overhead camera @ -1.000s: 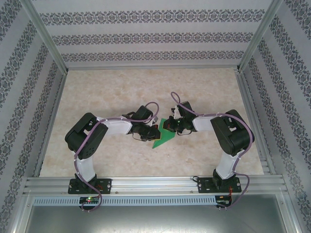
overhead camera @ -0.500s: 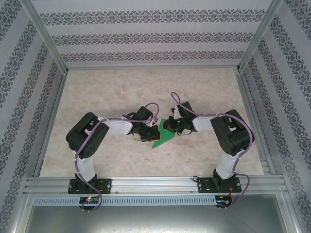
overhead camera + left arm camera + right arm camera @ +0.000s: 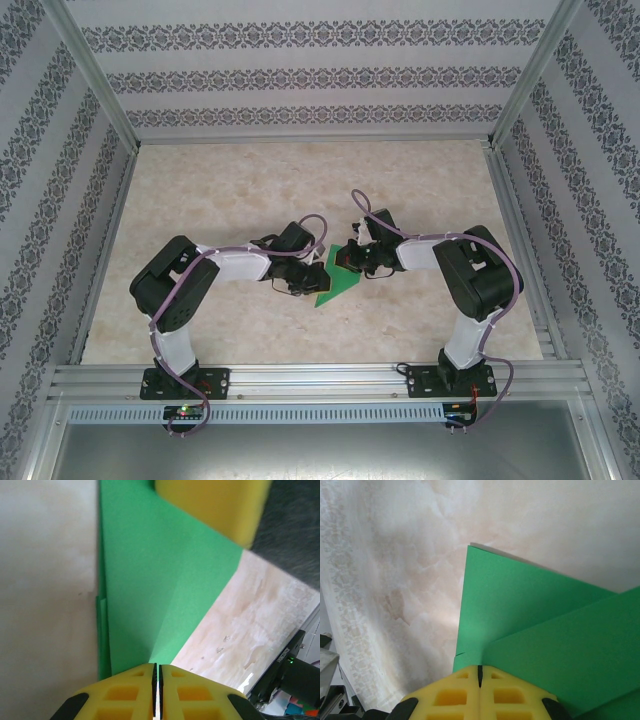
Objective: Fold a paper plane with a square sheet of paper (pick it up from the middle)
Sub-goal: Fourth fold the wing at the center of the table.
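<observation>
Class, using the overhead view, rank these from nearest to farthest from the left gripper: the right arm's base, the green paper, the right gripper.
1. green paper, beside the left gripper, mid-table.
2. right gripper, across the paper.
3. right arm's base, near edge, right side.

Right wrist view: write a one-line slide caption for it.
Shut right gripper over a folded green paper sheet on a marbled tabletop.

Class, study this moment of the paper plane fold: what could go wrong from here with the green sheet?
The right gripper is shut with its tips on the square sheet of paper; if it drags, the folded layers may slide out of line.
The left gripper, slightly open at the paper's edge, could crumple or tear the thin flap if it pulls sideways.
</observation>
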